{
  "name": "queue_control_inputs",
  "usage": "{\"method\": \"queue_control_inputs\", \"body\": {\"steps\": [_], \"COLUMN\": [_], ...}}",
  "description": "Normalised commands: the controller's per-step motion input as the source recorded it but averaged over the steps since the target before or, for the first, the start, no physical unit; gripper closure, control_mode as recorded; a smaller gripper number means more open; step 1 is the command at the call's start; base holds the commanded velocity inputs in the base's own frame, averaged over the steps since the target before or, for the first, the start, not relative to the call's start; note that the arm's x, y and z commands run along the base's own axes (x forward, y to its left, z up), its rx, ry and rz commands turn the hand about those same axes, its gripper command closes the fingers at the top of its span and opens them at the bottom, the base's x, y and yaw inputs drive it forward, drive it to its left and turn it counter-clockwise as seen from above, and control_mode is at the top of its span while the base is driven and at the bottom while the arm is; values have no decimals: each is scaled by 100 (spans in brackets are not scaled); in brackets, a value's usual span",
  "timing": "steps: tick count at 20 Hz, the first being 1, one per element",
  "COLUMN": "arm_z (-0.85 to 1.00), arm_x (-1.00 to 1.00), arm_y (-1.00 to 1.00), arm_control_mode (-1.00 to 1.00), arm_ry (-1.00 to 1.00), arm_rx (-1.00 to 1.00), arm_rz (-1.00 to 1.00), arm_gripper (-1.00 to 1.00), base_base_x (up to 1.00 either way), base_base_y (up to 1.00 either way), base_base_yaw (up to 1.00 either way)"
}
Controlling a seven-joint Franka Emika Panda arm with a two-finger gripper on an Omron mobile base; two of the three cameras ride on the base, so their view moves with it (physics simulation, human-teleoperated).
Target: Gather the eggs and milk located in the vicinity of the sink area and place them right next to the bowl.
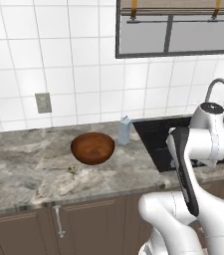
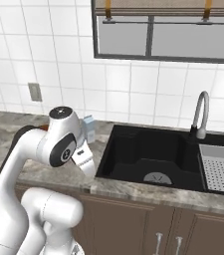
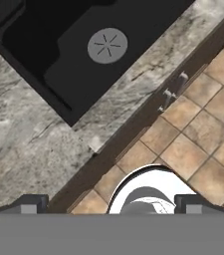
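Observation:
The reddish-brown wooden bowl [image 1: 92,148] sits on the marble counter left of the sink. The pale blue-and-white milk carton [image 1: 125,130] [image 2: 88,128] stands upright behind and to the right of the bowl, by the left rim of the black sink basin [image 1: 156,142] [image 2: 148,152] [image 3: 44,45]. A tiny pale lump [image 1: 72,169] lies just in front of the bowl; it may be an egg, but it is too small to tell. My gripper [image 3: 111,205] is open and empty. It hangs above the counter's front edge near the sink's front left corner, looking down.
A curved grey faucet [image 2: 200,112] rises behind the sink, and a grey perforated tray [image 2: 220,167] lies in its right part. The drain [image 3: 107,45] shows in the basin floor. Brown cabinet doors with handles [image 3: 173,92] run below the counter, over a tiled floor [image 3: 203,129]. My own arm [image 1: 193,164] rises in front of the sink.

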Motion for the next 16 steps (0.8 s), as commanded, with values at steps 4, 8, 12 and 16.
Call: {"method": "queue_control_inputs", "body": {"steps": [4,8,12,16], "arm_z": [0,0,0,0], "arm_x": [0,0,0,0], "arm_y": [0,0,0,0], "arm_control_mode": [100,100,100,100], "arm_ry": [0,0,0,0], "arm_rx": [0,0,0,0], "arm_rz": [0,0,0,0], "arm_gripper": [-100,-100,-100,-100], "base_base_x": [-9,-12,-20,-14], "base_base_y": [-69,-73,-80,-78], "base_base_yaw": [0,0,2,1]}}
